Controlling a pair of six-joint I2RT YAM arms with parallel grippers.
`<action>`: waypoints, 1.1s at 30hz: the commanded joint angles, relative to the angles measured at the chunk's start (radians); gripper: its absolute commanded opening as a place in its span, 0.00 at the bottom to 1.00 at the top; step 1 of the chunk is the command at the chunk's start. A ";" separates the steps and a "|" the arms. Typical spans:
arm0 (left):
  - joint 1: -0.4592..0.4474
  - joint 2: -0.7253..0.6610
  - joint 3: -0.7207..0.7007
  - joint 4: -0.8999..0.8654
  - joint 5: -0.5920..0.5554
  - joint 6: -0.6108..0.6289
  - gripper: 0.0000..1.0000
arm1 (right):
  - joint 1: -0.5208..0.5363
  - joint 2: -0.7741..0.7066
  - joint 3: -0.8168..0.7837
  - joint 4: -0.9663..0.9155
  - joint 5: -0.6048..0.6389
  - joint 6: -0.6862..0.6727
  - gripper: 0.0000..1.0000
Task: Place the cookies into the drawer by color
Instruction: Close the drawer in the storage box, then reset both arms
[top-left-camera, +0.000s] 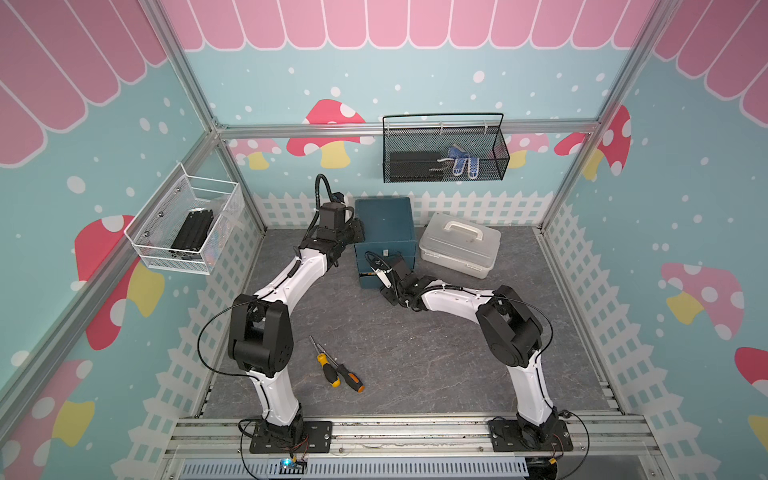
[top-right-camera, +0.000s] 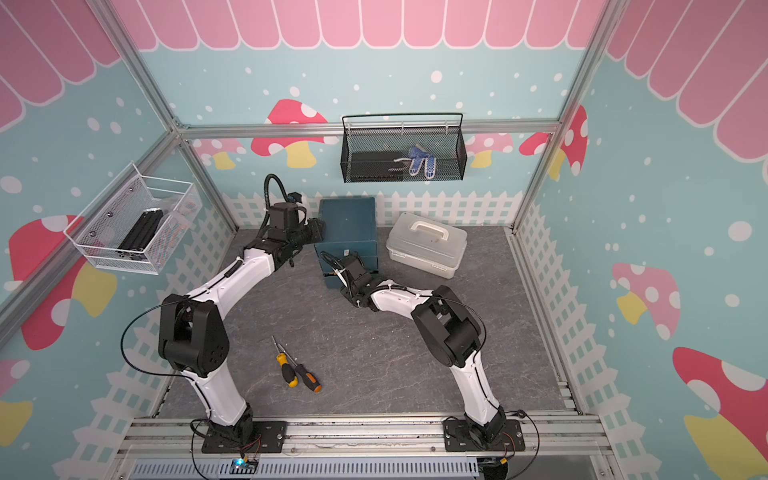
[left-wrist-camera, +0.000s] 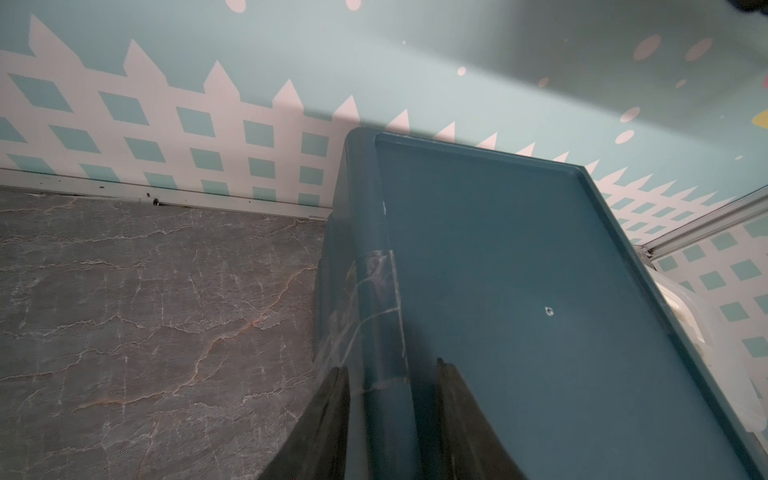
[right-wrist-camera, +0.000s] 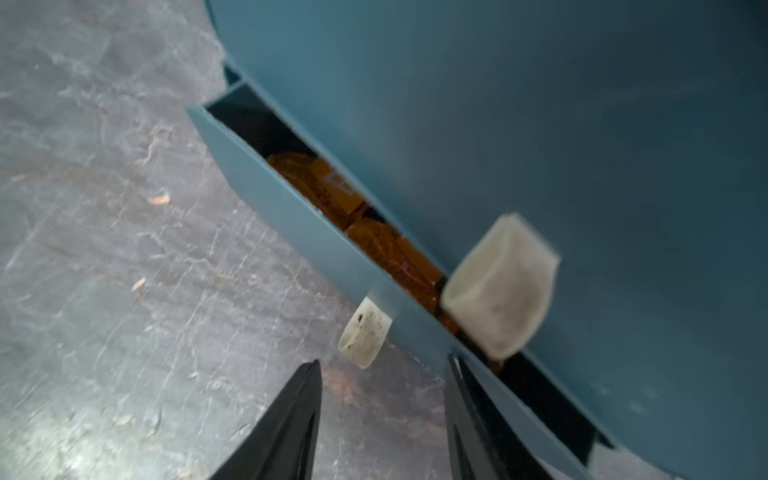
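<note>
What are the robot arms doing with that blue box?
The left gripper straddles the top edge of the drawer cabinet, seemingly steadying it. The right gripper is partly closed at the bottom drawer, which is only a crack open. Orange cookies lie inside. No cookies show on the table, only two screwdrivers and a clear lidded case.
</note>
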 joint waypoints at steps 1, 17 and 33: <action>-0.008 -0.015 -0.040 -0.119 -0.016 0.034 0.37 | -0.005 0.032 0.019 0.090 0.074 -0.062 0.50; -0.008 -0.030 -0.046 -0.126 -0.032 0.035 0.37 | 0.003 0.043 -0.074 0.321 0.147 -0.129 0.49; -0.068 -0.491 -0.441 0.224 -0.181 0.077 0.94 | 0.028 -0.674 -0.646 0.568 0.127 0.096 0.80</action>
